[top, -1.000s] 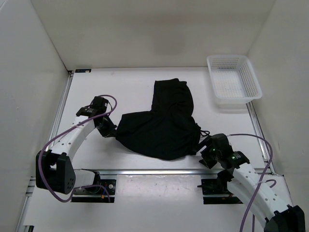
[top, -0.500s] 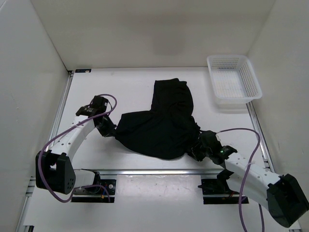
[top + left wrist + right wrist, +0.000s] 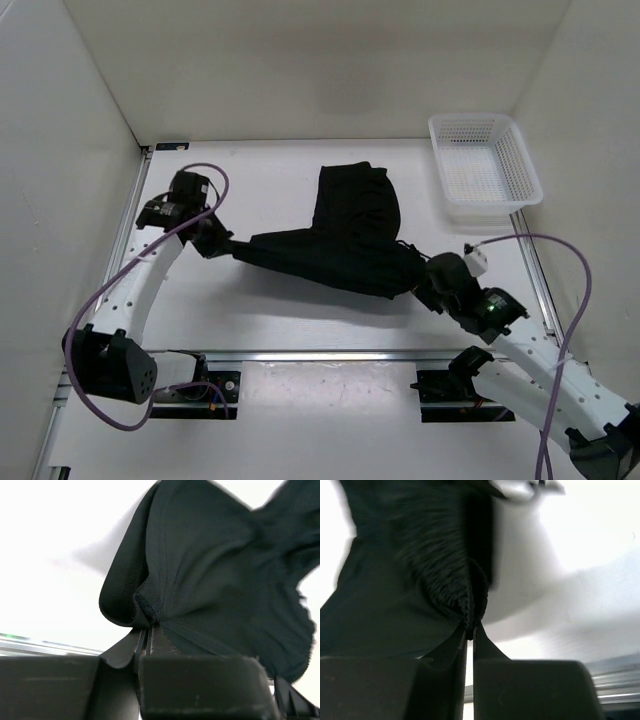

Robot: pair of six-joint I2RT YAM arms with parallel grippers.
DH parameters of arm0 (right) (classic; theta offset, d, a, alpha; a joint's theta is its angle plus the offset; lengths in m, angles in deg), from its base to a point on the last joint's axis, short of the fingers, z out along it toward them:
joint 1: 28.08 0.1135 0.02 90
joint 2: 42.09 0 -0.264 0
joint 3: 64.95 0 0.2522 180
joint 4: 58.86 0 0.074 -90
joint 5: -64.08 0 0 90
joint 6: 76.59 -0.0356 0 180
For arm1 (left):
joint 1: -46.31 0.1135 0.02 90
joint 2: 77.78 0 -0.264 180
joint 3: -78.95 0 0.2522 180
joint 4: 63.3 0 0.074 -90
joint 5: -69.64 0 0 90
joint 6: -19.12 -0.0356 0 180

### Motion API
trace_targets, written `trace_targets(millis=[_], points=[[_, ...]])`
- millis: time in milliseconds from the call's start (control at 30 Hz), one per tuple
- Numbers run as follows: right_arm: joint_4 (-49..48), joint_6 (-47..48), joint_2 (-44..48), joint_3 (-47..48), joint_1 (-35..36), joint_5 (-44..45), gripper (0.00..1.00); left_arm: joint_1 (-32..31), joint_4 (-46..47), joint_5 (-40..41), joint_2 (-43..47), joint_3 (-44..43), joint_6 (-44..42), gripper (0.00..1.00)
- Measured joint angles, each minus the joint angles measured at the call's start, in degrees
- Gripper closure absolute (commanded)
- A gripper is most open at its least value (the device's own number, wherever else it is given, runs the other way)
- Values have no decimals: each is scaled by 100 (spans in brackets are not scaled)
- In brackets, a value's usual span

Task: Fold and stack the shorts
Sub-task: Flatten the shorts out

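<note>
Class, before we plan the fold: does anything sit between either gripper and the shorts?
Nothing visible does. The left gripper and the right gripper are each shut on an edge of the shorts, which stretch between them; the white basket stands apart, far right.

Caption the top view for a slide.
Left arm and right arm, jaws shut on opposite ends, stretch the shorts between them; basket at far right.

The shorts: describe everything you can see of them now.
The shorts are plain black, soft, wrinkled fabric. One part lies bunched on the table toward the back; the near edge is stretched into a band between the left end effector, shut on one corner, and the right end effector, shut on the other.
</note>
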Motion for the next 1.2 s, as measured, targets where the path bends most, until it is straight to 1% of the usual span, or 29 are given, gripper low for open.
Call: trace_targets(millis=[67,200,333,467,567,767,867,967,1033,1133,1200], points=[[269,525,-164,802,-26,109,100,28,-175,24,39,-551,-9,90],[516,1827,-975,2833,-59,271,100,44,-319,162,293,-1840,-2,90],[664,3093,-1589,4677,-57,190,100,72,-289,262,682,-3169,-59,90],[868,4144,-1801,6094,-63,-361,100,92,-195,387,1060,-4336,-256,90],[957,4706,-1731,6802,-61,-1003,100,94,-190,466,1296,-5082,-439,90],[1110,5176,-1325,7608,-52,-1985,100,92,-420,422,1504,-6688,-789,90],[1106,5189,-1123,7820,-28,-2328,100,92,-525,284,1613,-7101,-859,90],[1106,5165,-990,7849,-24,-2492,100,92,-577,162,1698,-7104,-903,90],[1102,5145,-960,7709,-24,-2426,100,92,-546,151,1698,-6885,-946,90],[1150,5121,-953,7230,-31,-2063,100,92,-468,192,1661,-6220,-1023,90],[1228,5117,-1005,6863,-61,-1725,100,92,-452,236,1453,-5807,-1082,90]])
